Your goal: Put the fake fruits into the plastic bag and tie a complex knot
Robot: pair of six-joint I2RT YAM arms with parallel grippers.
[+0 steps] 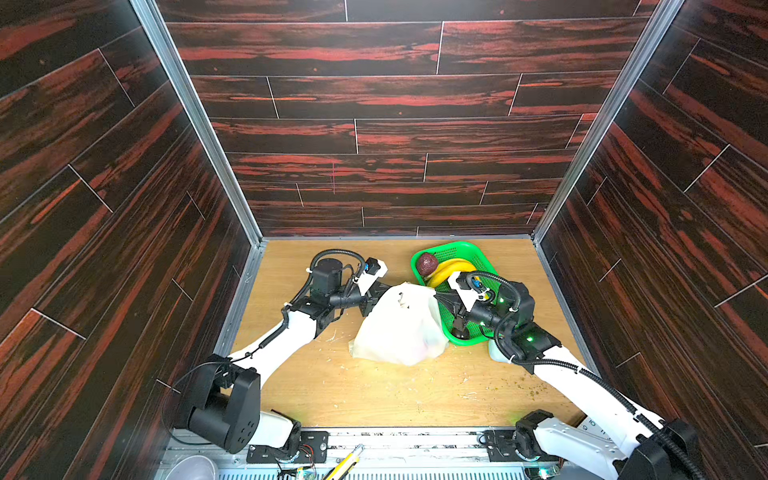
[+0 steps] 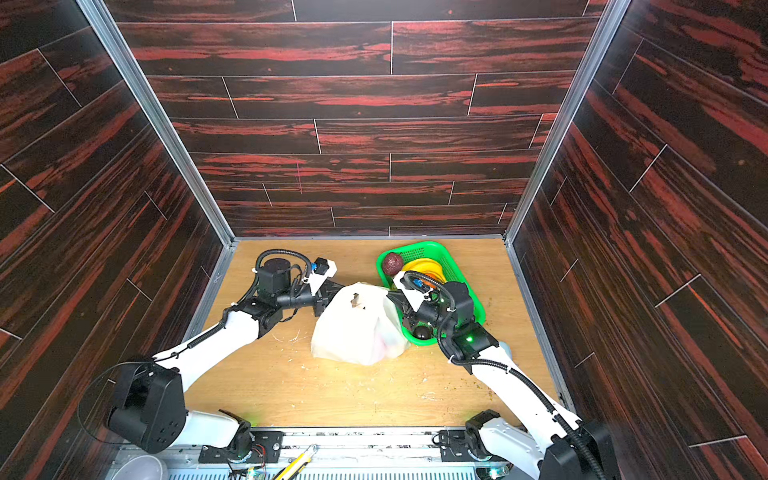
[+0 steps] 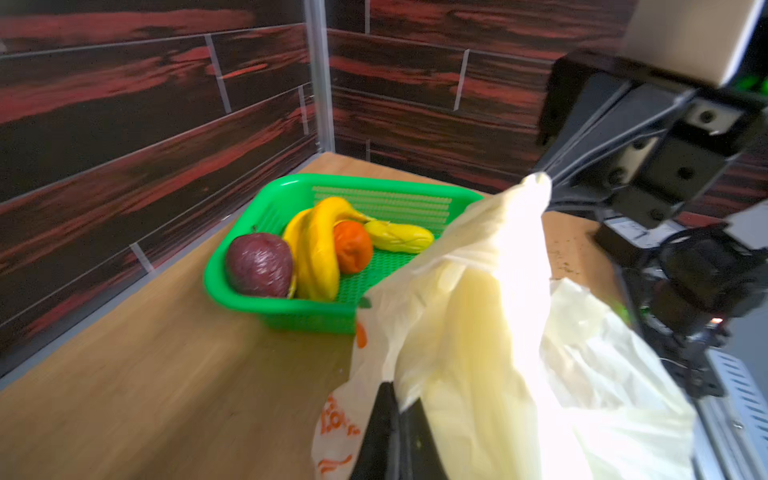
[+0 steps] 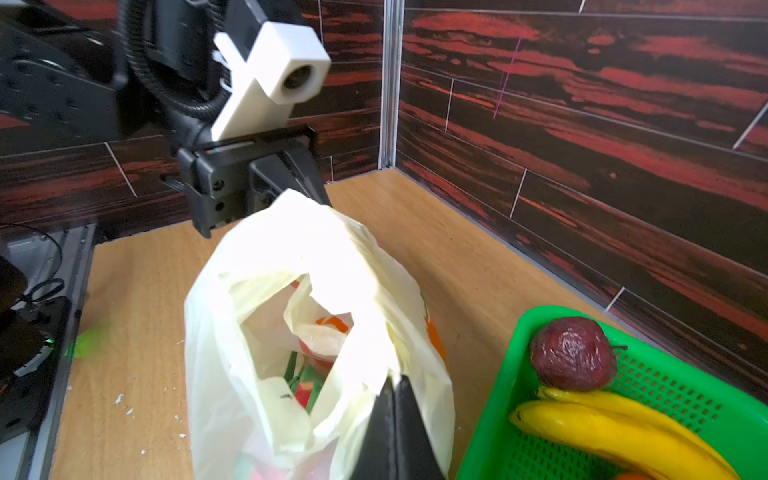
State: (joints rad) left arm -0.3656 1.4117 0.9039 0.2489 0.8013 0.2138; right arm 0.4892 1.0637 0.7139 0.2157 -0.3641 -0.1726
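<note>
The plastic bag (image 1: 401,328) stands in the middle of the table (image 1: 332,395), just left of the green basket (image 1: 465,341). Its wide bottom sits on the wood and its top is held up high, so the bag points up. Its top edge runs long from left to right between the two grippers. The left gripper (image 1: 380,293) is squeezed tight on the left end of the bag's top. The right gripper (image 1: 441,297) is squeezed tight on the right end. In the right wrist view the bag's mouth gapes, and red, green and orange bits show inside.

More fake fruits (image 3: 316,249) lie in the basket. There is a dark purple fruit (image 1: 427,264) at the far left corner, with yellow bananas (image 1: 451,268) beside it. An orange (image 3: 353,251) and a long, bumpy yellow fruit are there too. The bananas lie long from near left to far right.
</note>
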